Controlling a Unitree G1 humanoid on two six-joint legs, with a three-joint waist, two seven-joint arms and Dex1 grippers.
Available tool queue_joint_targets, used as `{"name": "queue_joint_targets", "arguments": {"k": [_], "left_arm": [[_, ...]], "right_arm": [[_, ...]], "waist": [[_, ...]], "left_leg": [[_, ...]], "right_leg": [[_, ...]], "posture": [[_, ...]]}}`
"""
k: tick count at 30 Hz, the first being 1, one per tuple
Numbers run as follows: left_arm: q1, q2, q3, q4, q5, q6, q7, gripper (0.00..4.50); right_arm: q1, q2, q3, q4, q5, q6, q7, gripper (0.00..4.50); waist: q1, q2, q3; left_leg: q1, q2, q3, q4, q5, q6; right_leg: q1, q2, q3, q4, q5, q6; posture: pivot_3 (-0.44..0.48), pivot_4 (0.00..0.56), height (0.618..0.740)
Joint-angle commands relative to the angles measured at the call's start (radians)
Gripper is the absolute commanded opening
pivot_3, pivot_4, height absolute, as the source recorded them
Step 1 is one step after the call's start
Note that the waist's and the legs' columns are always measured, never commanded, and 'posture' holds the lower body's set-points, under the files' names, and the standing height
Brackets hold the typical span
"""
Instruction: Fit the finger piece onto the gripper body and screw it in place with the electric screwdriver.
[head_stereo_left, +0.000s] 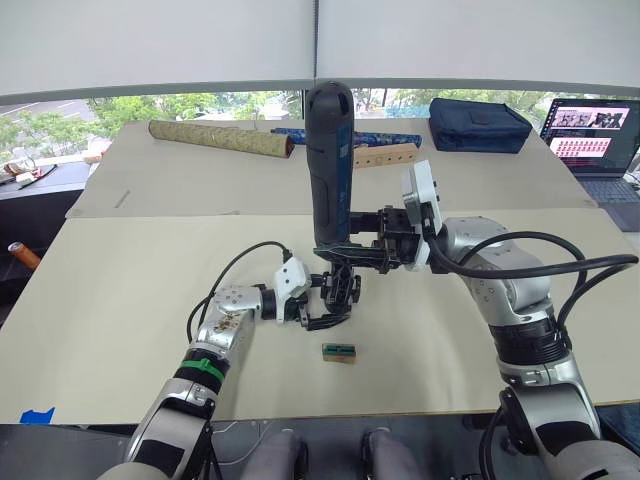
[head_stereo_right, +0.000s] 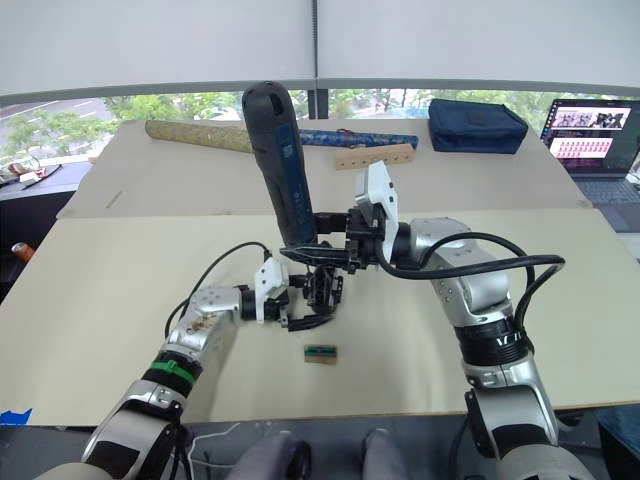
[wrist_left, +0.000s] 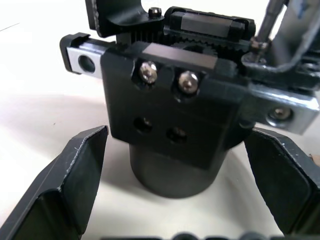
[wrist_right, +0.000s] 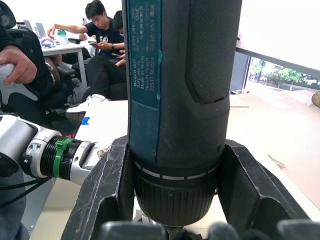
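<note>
Right hand (wrist_right: 170, 210) is clamping the heavy, rigid electric screwdriver (head_stereo_left: 330, 170) low; left hand (wrist_left: 175, 200), fingers apart, is flanking the gripper body (wrist_left: 170, 115).

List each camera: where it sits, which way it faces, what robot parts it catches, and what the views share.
Left eye: on the head, facing forward and down over the table; both arms.
Right eye: beside it, same scene.
Left wrist: looks along the open left pincer, fingers flanking the gripper body.
Right wrist: looks along the right pincer clamping the electric screwdriver; left forearm, seated people behind.
Shared: screwdriver bit over the gripper body.
</note>
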Motion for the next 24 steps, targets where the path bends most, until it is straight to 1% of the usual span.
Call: {"name": "queue_joint_targets", "arguments": {"k": [1,11,19,22,24], "left_arm": [[-0.029,-0.016,-0.010,0.019,0.005,-0.032,-0.013,4.50],[-0.049,-0.019,-0.017,0.071,0.027,-0.052,-0.015,4.50],[-0.038,-0.010,-0.022,0.089,0.057,-0.067,-0.010,4.50],[-0.033,-0.012,-0.022,0.087,0.056,-0.062,-0.006,3.72],[-0.031,-0.015,-0.020,0.086,0.053,-0.057,-0.003,2.82]], "right_arm": [[0.004,-0.015,-0.006,-0.033,-0.003,0.005,-0.004,1.90],[0.009,-0.019,-0.007,-0.040,-0.003,0.006,-0.012,1.90],[0.014,-0.014,-0.001,-0.039,-0.005,0.003,-0.017,1.90],[0.015,-0.010,0.002,-0.038,-0.005,0.003,-0.020,1.90],[0.016,-0.010,0.004,-0.038,-0.005,0.003,-0.022,1.90]], "waist": [[0.000,0.000,0.000],[0.000,0.000,0.000],[0.000,0.000,0.000],[0.000,0.000,0.000],[0.000,0.000,0.000]], "left_leg": [[0.000,0.000,0.000,0.000,0.000,0.000],[0.000,0.000,0.000,0.000,0.000,0.000],[0.000,0.000,0.000,0.000,0.000,0.000],[0.001,0.000,0.000,0.000,0.000,0.000],[0.001,0.000,0.000,0.000,0.000,0.000]], "right_leg": [[0.000,0.000,0.000,0.000,0.000,0.000],[0.000,0.000,0.000,0.000,0.000,0.000],[0.000,0.000,0.000,0.000,0.000,0.000],[0.000,0.000,0.000,0.000,0.000,0.000],[0.000,0.000,0.000,0.000,0.000,0.000]], "posture": [[0.000,0.150,0.740],[0.000,0.150,0.740],[0.000,0.150,0.740],[0.000,0.150,0.740],[0.000,0.150,0.740]]}}
